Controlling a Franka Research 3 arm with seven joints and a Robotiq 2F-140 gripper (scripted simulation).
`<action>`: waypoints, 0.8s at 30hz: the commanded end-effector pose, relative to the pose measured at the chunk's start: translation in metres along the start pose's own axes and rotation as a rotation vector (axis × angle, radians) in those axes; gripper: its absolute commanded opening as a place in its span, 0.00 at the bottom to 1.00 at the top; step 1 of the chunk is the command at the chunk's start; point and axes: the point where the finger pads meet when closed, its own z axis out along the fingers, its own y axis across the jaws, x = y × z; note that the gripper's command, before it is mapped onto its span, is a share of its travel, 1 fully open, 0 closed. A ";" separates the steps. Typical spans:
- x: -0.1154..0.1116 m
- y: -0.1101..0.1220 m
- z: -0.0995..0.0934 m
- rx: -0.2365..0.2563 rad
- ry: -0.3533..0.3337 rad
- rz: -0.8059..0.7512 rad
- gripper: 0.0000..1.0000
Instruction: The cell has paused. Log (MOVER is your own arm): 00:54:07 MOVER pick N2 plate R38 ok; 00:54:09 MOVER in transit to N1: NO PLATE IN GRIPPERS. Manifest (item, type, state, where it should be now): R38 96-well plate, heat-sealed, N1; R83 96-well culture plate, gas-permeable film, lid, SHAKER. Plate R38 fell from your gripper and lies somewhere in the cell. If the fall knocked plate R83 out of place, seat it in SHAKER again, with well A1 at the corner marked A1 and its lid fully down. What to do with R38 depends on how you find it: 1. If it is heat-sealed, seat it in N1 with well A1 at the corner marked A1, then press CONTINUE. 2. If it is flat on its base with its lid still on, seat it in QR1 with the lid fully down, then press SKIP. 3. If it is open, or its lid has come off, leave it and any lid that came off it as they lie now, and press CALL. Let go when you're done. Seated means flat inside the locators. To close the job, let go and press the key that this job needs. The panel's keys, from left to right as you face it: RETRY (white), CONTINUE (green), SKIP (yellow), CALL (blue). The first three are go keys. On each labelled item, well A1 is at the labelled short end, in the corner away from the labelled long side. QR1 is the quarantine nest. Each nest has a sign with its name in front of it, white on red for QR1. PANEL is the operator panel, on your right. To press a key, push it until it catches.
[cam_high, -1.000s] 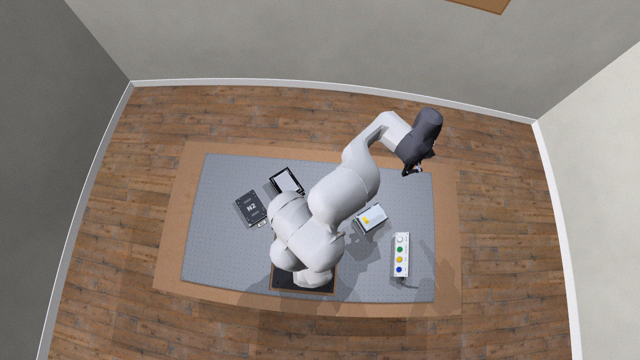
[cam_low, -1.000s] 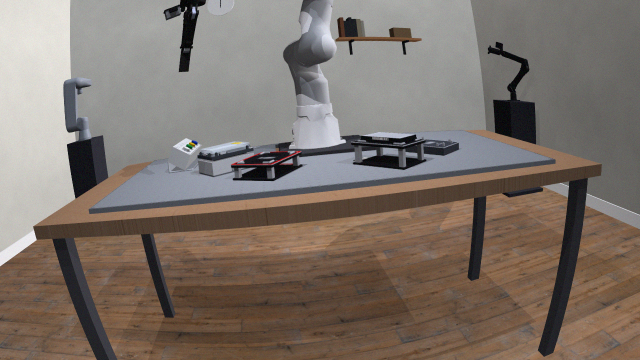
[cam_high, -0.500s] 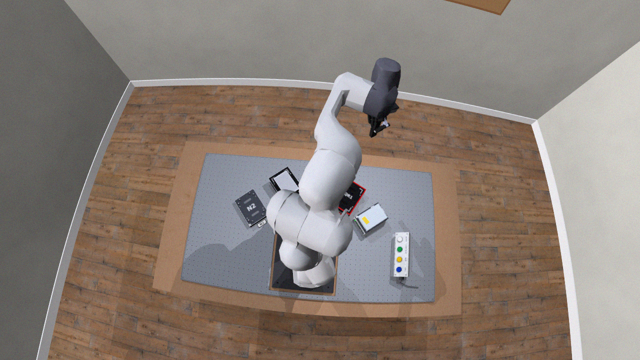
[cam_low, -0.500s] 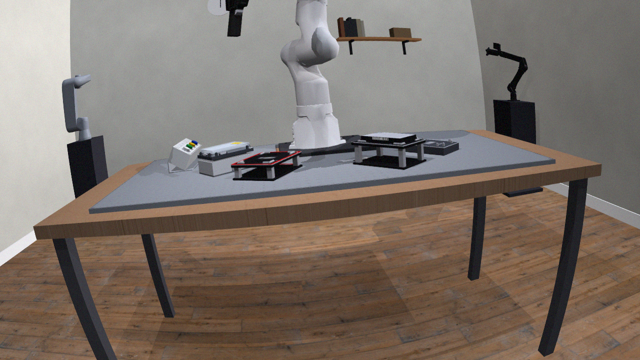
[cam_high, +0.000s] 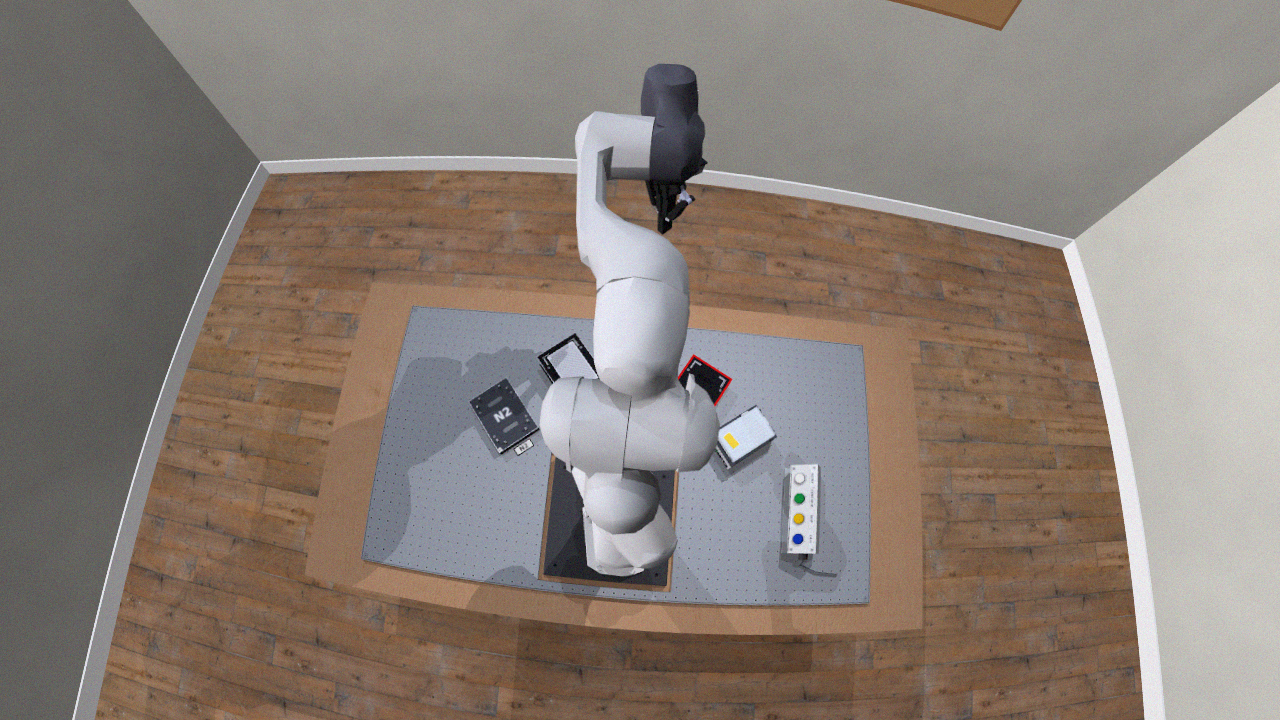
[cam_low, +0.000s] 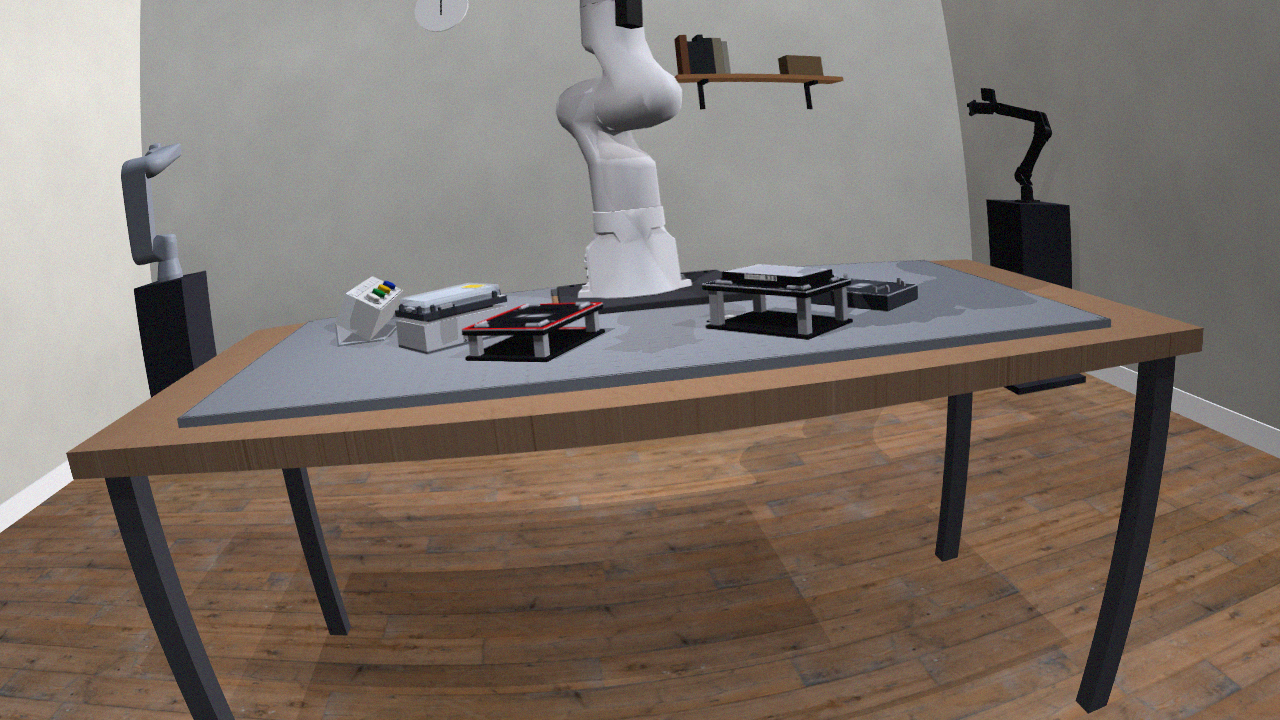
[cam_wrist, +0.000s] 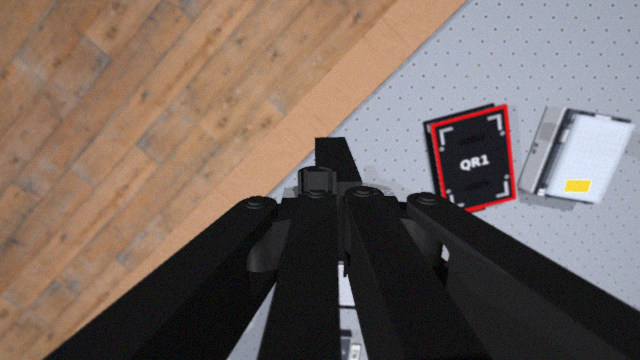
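From the top, the arm hides part of the QR1 nest (cam_high: 707, 376); in the exterior view the gripper is cropped out; at the wrist, the gripper (cam_wrist: 345, 200) is clenched empty above the desk's far edge, with plate R38 unidentifiable.

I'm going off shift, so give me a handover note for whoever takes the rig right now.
Gripper shut, empty, high over the far edge of the table.
QR1 and N2 empty. A white-topped plate sits on the nest between them; its sign is hidden. A yellow-tagged plate is in the shaker.
Left: check both plates' seating, then press the right key on the panel.
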 end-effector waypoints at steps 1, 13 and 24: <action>0.044 0.038 0.025 -0.081 0.044 0.204 0.10; 0.144 0.148 0.071 -0.251 0.276 0.445 0.10; 0.210 0.247 0.092 -0.382 0.499 0.577 0.10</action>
